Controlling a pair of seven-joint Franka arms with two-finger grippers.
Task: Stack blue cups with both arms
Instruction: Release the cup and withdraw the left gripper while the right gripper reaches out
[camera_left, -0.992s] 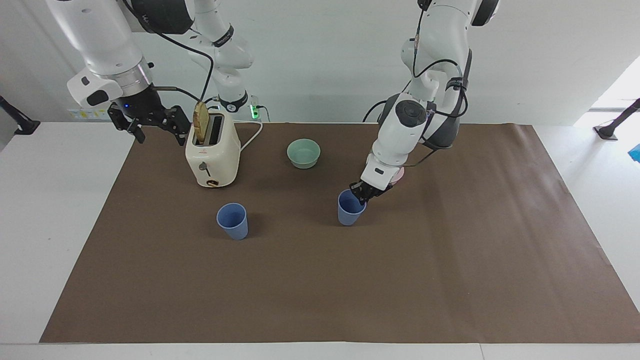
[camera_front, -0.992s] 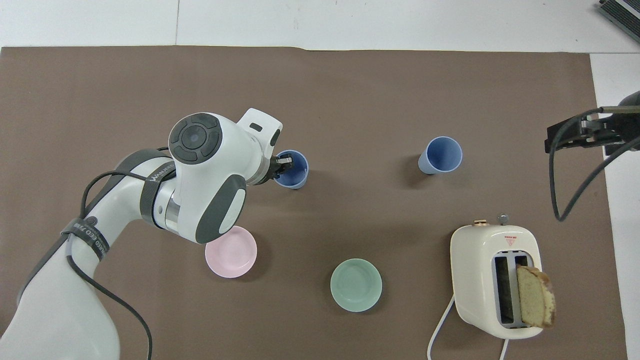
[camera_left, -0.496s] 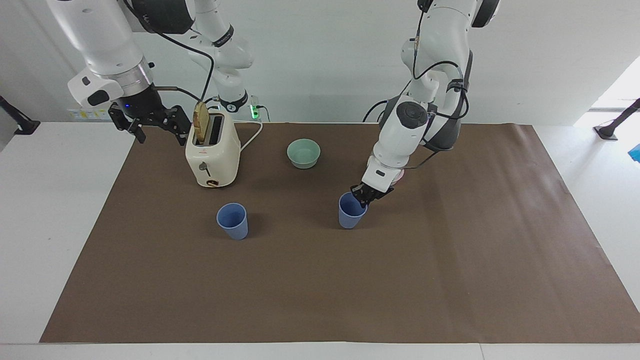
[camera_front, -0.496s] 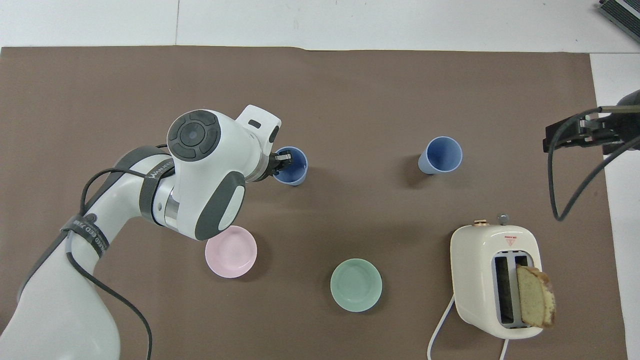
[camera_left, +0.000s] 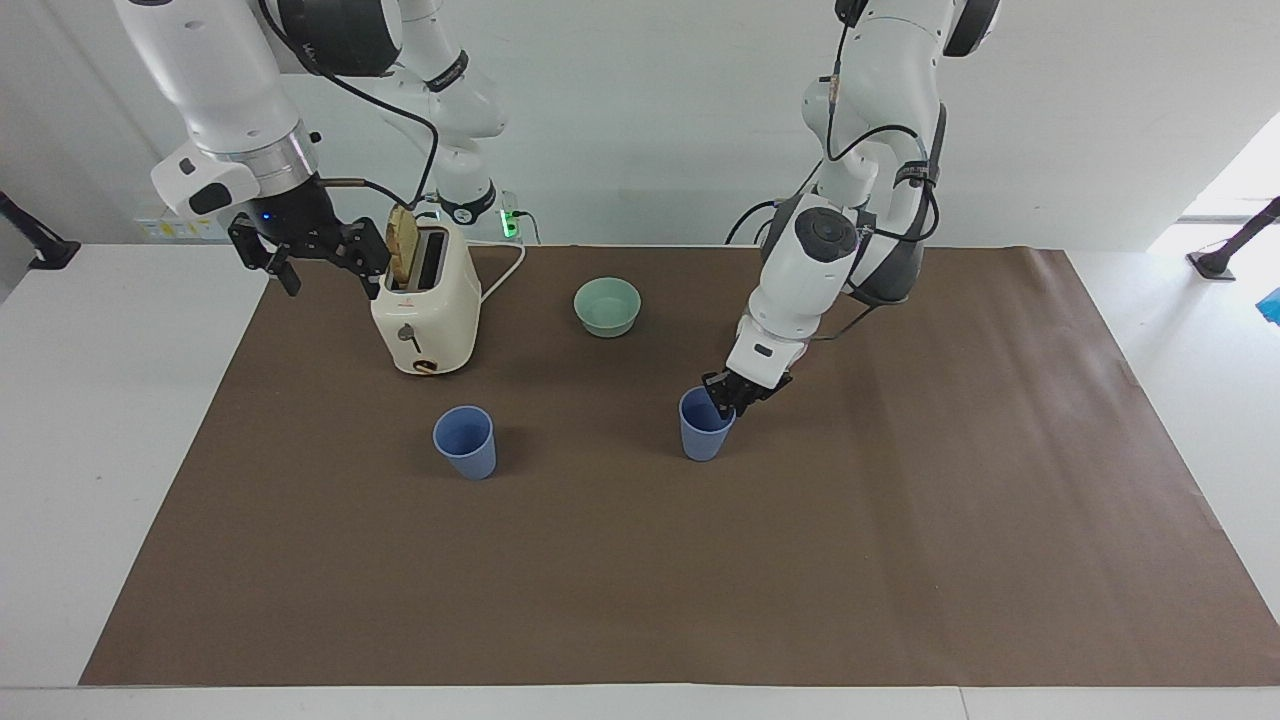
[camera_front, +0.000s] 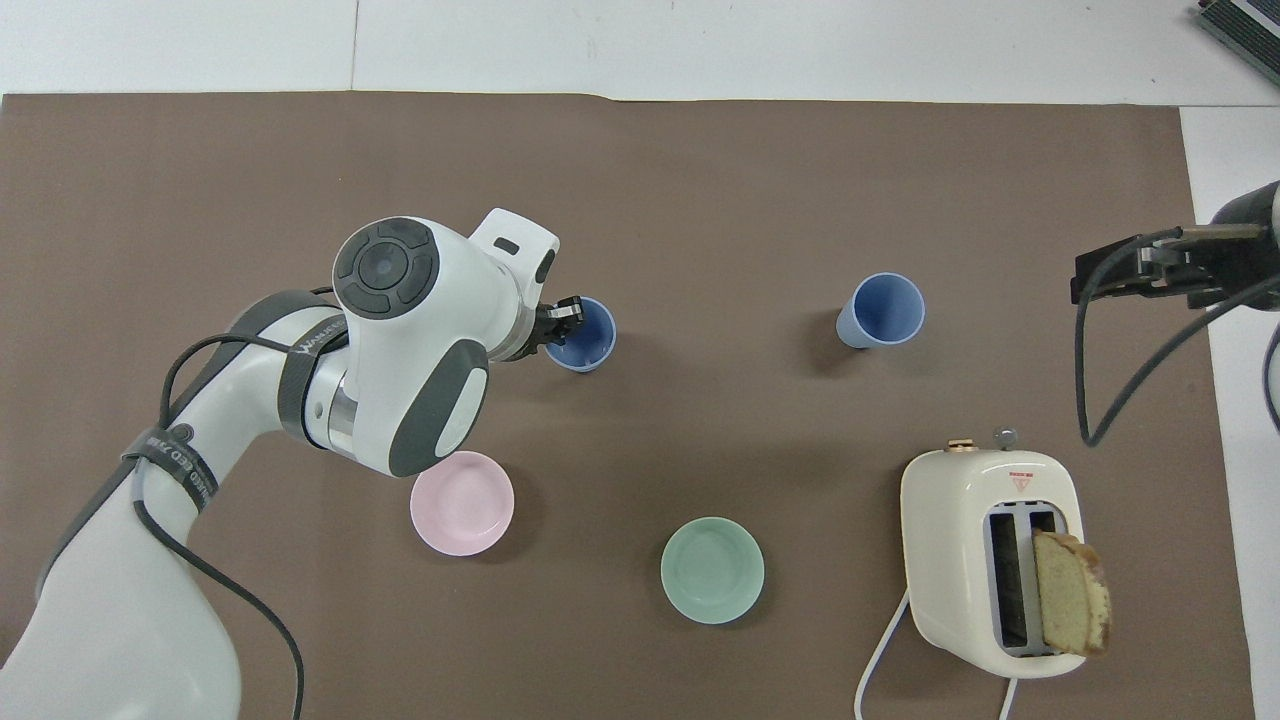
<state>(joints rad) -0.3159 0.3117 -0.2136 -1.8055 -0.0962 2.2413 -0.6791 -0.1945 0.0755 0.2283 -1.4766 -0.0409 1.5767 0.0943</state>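
The left pincer (camera_left: 727, 398) sits at the rim of one small matte periwinkle-blue plastic tumbler (camera_left: 705, 426), standing on the brown tabletop (camera_left: 800, 560); whether it grips, I cannot tell. The twin tumbler (camera_left: 465, 441) stands near the cream toaster (camera_left: 425, 305), toward the right arm's end. The right pincer (camera_left: 310, 250) hangs open beside the toaster, waiting. Next, judging by this: open the left pincer further, draw away, leave the tumbler standing.

Two blue cups, one toward the left arm's end (camera_left: 705, 428) and one toward the right arm's end (camera_left: 465, 441); two bowls, a mint-green bowl (camera_left: 607, 305) and a pink bowl (camera_front: 462, 502); one cream toaster (camera_left: 425, 305); one slice of bread (camera_front: 1070, 592) in its slot; two robot arms.
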